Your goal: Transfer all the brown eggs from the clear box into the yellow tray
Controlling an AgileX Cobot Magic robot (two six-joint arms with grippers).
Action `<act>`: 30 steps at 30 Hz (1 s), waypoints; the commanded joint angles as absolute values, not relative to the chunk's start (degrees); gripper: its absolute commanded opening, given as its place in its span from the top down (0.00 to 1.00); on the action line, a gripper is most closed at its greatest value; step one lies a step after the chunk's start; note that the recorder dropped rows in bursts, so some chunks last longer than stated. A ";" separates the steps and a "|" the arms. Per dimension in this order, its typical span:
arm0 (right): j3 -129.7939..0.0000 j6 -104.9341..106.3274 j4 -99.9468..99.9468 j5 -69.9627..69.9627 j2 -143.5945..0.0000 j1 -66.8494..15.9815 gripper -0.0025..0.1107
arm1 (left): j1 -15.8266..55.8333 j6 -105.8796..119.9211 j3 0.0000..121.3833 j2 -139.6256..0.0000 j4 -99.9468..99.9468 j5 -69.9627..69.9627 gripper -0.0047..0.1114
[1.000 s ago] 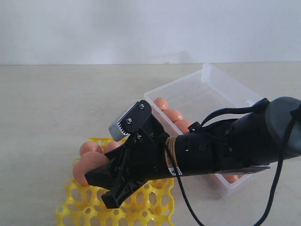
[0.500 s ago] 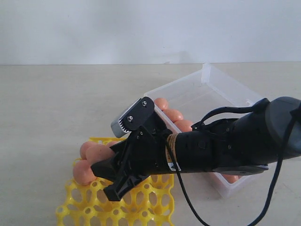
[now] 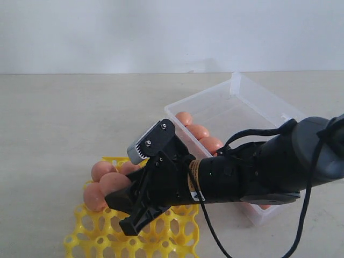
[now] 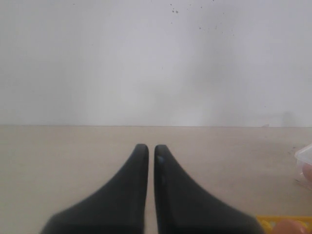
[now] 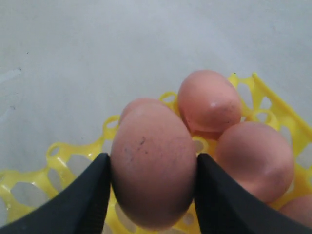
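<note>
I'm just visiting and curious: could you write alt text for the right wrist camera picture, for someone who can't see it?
Two black jaws pinch a speckled orange-brown oval egg from both sides, over a bright yellow plastic grid tray. Several matching eggs sit in the tray beside it, and the tray rests on a pale tabletop.

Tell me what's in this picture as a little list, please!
Right gripper: shut on a brown egg, just over the yellow tray
Left gripper: shut, holding nothing
Eggs in tray: at least three, bunched together
Clear box: open, with boxed eggs lined along one wall
</note>
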State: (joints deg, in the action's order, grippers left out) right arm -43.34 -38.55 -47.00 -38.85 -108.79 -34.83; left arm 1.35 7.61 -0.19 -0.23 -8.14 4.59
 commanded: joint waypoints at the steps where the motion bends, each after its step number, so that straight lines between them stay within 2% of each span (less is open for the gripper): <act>1: -43.54 -38.30 -46.65 -39.45 -108.64 -35.08 0.95 | 1.27 7.23 0.00 0.00 -8.34 4.14 0.92; 25: -43.54 -35.04 -46.64 -37.42 -108.64 -35.08 0.95 | 1.27 7.23 0.00 0.00 -8.34 4.14 0.92; 27: -43.54 -35.04 -48.03 -37.53 -108.64 -35.08 0.91 | 1.27 7.23 0.00 0.00 -8.34 4.14 0.92; 30: -43.54 -35.26 -48.69 -37.53 -108.64 -35.08 0.75 | 1.27 7.23 0.00 0.00 -8.34 4.14 0.92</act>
